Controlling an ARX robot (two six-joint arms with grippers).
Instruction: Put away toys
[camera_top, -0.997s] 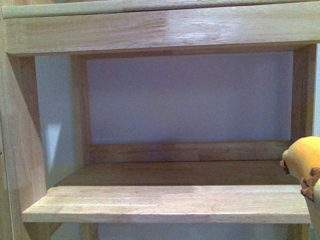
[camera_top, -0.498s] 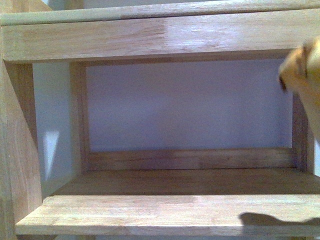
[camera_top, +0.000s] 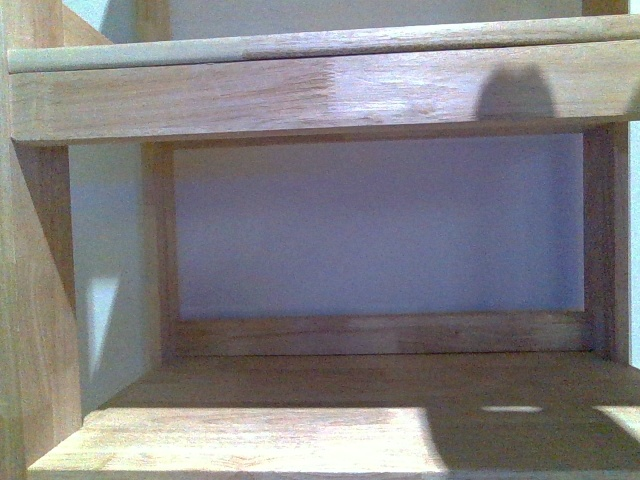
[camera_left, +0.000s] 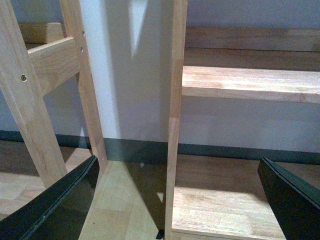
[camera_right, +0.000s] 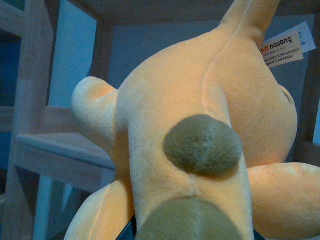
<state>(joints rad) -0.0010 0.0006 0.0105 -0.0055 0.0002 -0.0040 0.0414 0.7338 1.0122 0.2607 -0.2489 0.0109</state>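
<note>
Plush toy (camera_right: 200, 125), orange-yellow with brown spots and a paper tag (camera_right: 282, 47), fills the right wrist view. It is raised clear of the boards, in front of the wooden shelf unit (camera_top: 300, 90). Right gripper (camera_right: 194, 234) clasps it, with only dark slivers showing on either side. Left gripper (camera_left: 172, 205) hangs wide apart and empty beside an upright post (camera_left: 175, 100). A rounded shadow (camera_top: 515, 95) lies near the top rail's right end.

Furniture: open shelf unit of pale wood (camera_top: 300, 95), with a flat lower board (camera_top: 350, 380) and slim uprights.
Wall: plain whitish-lilac wall (camera_top: 380, 220) behind the shelves.
Skirting: dark strip (camera_left: 225, 150) at the wall's foot.
Floor: light wooden planks (camera_left: 20, 187).
Light: bright sunlit patch (camera_top: 260, 435) on the board's front, with shadow to its right.
</note>
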